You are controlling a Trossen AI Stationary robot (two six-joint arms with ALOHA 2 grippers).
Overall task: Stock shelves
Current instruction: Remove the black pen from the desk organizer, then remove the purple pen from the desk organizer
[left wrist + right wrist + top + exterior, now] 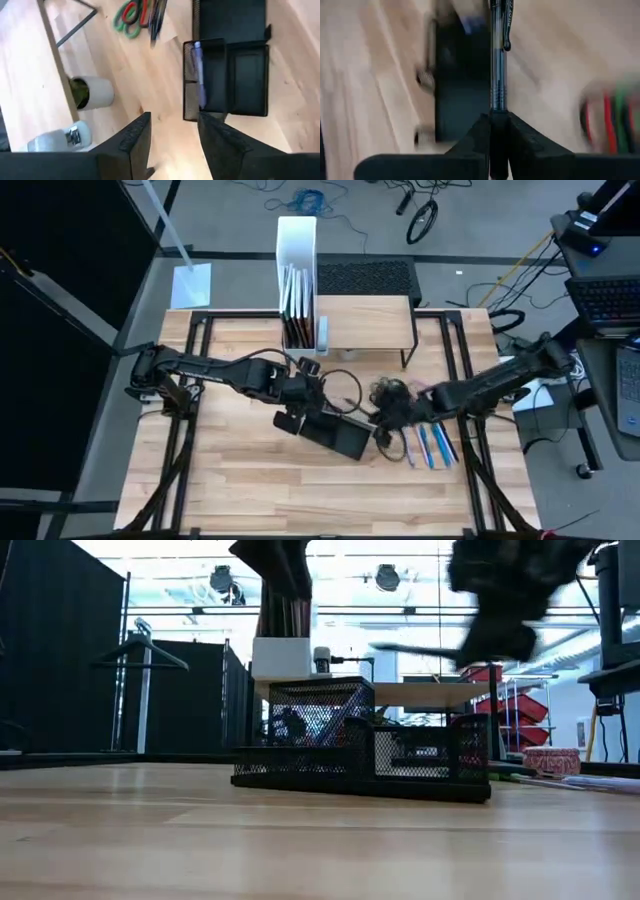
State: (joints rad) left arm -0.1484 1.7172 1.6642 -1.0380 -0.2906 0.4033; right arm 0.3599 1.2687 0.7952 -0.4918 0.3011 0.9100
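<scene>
The right gripper [498,131] has its fingers pinched together on a pen [498,60], which sticks straight out past the fingertips toward the upper middle of the right wrist view. In the overhead picture this gripper [385,420] sits just right of centre, close to the right end of a black mesh organizer tray [335,434] that lies on the table [250,490]. A few more pens [432,444] lie in a loose row right of centre, just beside that gripper.

The left gripper [172,137] has its fingers apart and holds nothing; it hangs over the near end of the tray [225,75], where a pen-like thing rests in one compartment. Overhead it [300,395] is at the middle of the frame, just above the tray's left end.

The low wooden shelf [365,322] stands at upper centre of the table, with a white file box [297,280] touching its left side. Scissors with red and green handles [131,16] lie on the table at the upper left of the left wrist view
</scene>
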